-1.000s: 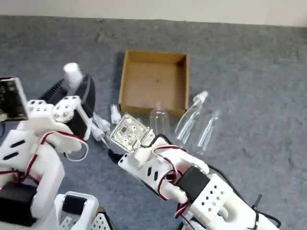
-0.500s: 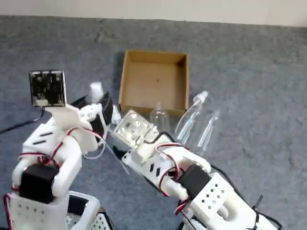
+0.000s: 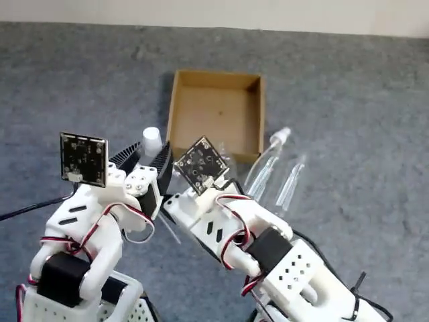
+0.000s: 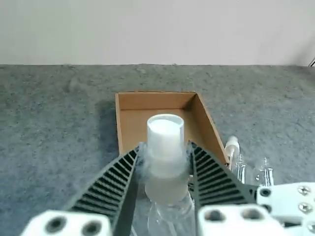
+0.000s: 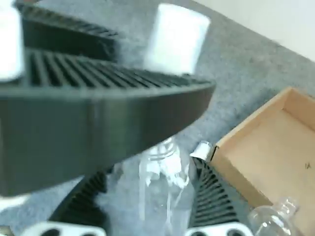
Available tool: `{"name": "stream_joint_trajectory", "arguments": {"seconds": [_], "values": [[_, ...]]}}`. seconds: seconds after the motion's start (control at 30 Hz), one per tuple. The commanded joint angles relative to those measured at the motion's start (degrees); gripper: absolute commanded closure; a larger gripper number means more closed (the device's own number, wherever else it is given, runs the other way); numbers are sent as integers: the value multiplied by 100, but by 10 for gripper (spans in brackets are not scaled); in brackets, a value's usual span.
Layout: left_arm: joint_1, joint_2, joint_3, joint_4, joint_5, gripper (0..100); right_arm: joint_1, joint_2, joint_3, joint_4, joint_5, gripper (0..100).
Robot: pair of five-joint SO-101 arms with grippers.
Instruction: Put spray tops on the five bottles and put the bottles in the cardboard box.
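Observation:
My left gripper (image 4: 165, 153) is shut on a white spray top (image 4: 165, 140), seen from above as a white cap (image 3: 152, 138) just left of the cardboard box (image 3: 216, 114). Directly under the top stands a clear bottle (image 4: 170, 212). In the right wrist view this bottle (image 5: 161, 179) sits upright between my right gripper's (image 5: 152, 184) fingers, which are shut on it, with the spray top (image 5: 177, 39) above its neck. The two grippers meet in front of the box's near left corner. The box (image 4: 157, 110) holds nothing.
Two more clear bottles (image 3: 265, 168) (image 3: 291, 178) lie right of the box's front, one with a spray top (image 3: 280, 136) beside it. Another bottle (image 5: 275, 221) stands by the box wall. A loose spray top (image 5: 202, 150) lies on the grey carpet.
My left arm has swung right and come down, bringing the spray top from the far left to just above the bottle. The right wrist has turned and risen towards it.

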Motion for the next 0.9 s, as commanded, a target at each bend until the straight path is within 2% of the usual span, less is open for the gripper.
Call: {"name": "stream_joint_trajectory", "arguments": {"seconds": [0.0,0.27,0.43,0.5,0.63,0.87], "values": [[110,13,154,18,-88,996,356,-224,-163,-400,-255,995],[92,13,163,18,-97,993,426,-224,-171,-400,-369,995],[75,4,119,18,-431,848,435,-189,-171,-400,-369,995],[66,4,101,18,-466,821,435,-189,-171,-400,-360,995],[-207,-198,-127,18,-545,817,505,-180,-163,-400,-360,995],[-708,-1262,-31,149,-571,817,1191,-163,-198,-400,-360,995]]}}
